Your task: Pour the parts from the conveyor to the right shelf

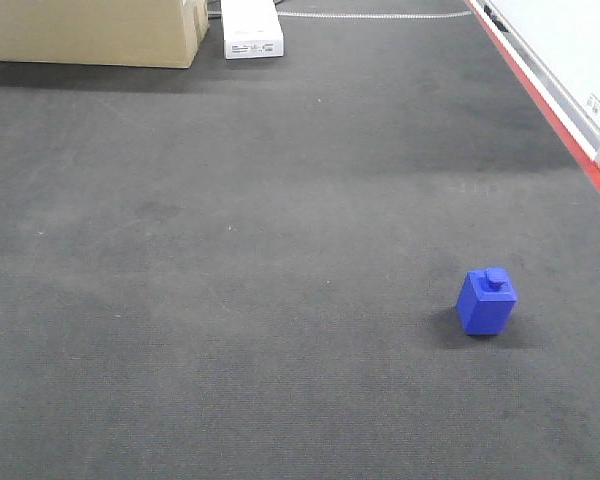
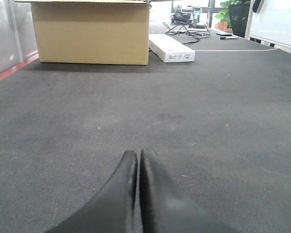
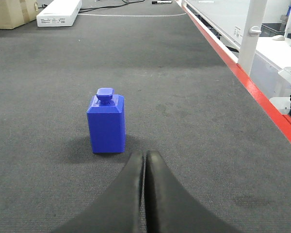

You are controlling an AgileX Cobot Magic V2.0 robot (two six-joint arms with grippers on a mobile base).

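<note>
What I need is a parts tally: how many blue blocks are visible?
1. The blue block stands upright on the dark surface, ahead of the right fingers. Others may be hidden.

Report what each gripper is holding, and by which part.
Nothing is held. The left gripper and right gripper are shut, empty; the blue block stands free ahead of the right one.

left gripper (image 2: 137, 154): matte black, smooth, tapering to rounded tips | right gripper (image 3: 145, 155): matte black, same taper

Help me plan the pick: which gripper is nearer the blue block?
The right gripper: the blue block stands upright just ahead of its shut fingertips, slightly to their left. The left gripper, also shut, has no block in its view.
</note>
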